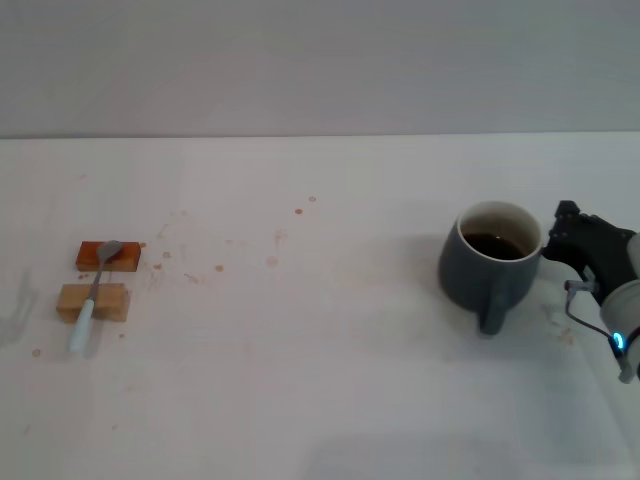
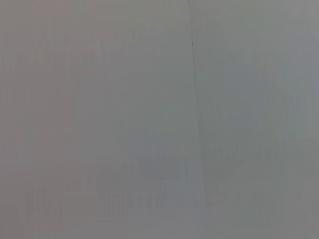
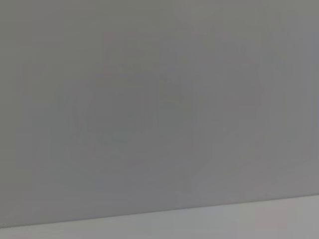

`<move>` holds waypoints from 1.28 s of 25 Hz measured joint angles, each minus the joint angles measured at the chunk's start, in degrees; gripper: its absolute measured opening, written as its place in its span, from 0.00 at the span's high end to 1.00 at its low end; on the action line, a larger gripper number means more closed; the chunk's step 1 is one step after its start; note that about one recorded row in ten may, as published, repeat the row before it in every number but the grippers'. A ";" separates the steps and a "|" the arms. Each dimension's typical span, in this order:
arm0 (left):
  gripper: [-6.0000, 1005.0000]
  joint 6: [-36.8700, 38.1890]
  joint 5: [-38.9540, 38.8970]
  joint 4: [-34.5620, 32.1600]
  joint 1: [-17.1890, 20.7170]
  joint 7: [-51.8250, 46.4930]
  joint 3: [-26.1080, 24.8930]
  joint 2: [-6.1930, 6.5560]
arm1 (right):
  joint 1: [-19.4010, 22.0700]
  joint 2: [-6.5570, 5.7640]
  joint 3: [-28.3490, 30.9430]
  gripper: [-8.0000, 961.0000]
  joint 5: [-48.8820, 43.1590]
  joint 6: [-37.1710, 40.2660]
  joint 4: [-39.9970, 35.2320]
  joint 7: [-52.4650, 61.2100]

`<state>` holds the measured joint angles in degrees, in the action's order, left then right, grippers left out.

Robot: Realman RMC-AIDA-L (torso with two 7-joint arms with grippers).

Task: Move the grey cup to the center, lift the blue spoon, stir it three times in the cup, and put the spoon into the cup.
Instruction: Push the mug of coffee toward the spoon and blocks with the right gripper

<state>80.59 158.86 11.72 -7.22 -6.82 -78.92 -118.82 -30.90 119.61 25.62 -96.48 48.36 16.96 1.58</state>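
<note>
The grey cup (image 1: 488,268) stands at the right of the white table in the head view, with dark liquid inside and its handle pointing toward the front. My right gripper (image 1: 562,238) is right beside the cup's right side, below rim height. The blue spoon (image 1: 92,295) lies at the far left. Its metal bowl rests on an orange-brown block (image 1: 108,257) and its pale blue handle lies across a tan block (image 1: 92,302). The left gripper is out of view. Both wrist views show only plain grey surface.
Small brown stains (image 1: 298,211) dot the table between the spoon and the cup. The table's back edge meets a grey wall (image 1: 320,60).
</note>
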 joint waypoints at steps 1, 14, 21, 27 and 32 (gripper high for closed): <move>0.16 0.00 0.00 -0.01 0.00 0.00 0.00 0.00 | -0.15 0.01 -0.22 0.99 -0.01 -0.14 0.34 0.00; 0.16 0.04 -0.01 0.05 0.02 0.05 0.00 0.00 | -2.70 0.01 -1.56 0.99 -2.97 -4.13 4.66 0.00; 0.16 0.05 -0.04 0.05 0.02 0.06 0.00 0.00 | -3.19 0.00 -1.53 0.99 -5.44 -5.01 6.68 0.19; 0.16 0.14 -0.12 0.05 0.01 0.04 0.00 0.00 | -4.05 0.00 -1.53 0.99 -5.94 -7.16 8.03 0.29; 0.16 0.13 -0.13 0.05 -0.07 0.03 0.00 0.00 | -4.72 0.05 -1.53 0.99 -6.03 -8.77 8.74 0.34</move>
<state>80.72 158.73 11.77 -7.29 -6.79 -78.93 -118.82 -35.62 119.66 24.08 -102.50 39.60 25.69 1.92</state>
